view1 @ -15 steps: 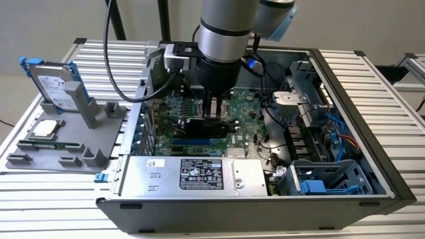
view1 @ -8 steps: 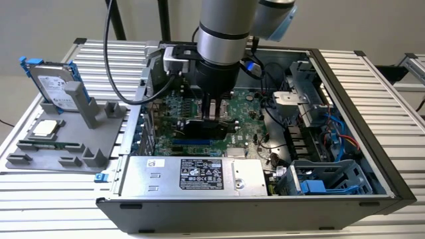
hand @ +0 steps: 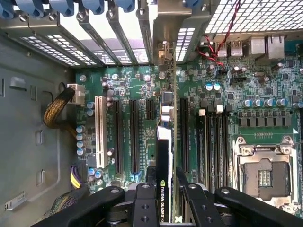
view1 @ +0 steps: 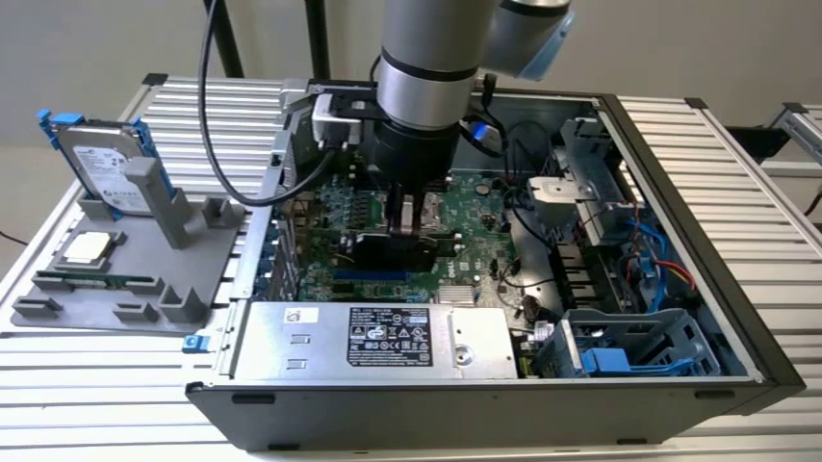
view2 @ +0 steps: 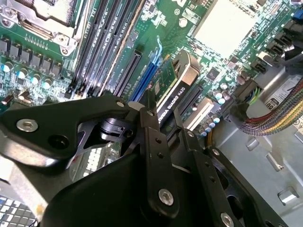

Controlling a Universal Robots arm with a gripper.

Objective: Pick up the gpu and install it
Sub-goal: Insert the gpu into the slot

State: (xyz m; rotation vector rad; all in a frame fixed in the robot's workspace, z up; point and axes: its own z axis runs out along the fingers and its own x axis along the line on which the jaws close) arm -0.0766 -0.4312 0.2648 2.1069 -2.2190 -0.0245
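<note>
**Card held edge-down over the motherboard**

Inside the open computer case [view1: 719, 318], the gripper [hand: 165, 201] has its fingers [hand: 144, 203] pinching the gpu [hand: 164, 161] by its upper edge. The card stands on edge above the motherboard [hand: 137, 85], its long axis parallel to the expansion slots [hand: 134, 137], its far end pointing toward the case's rear brackets [hand: 118, 38].

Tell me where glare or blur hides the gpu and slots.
Exterior view: the arm shades the gpu, which reads as a dark block; the motherboard is evenly lit. First wrist view: slots sharp, card edge clear, linkage softly blurred. Second wrist view: glare whitens the heatsink; near linkage is out of focus.
</note>
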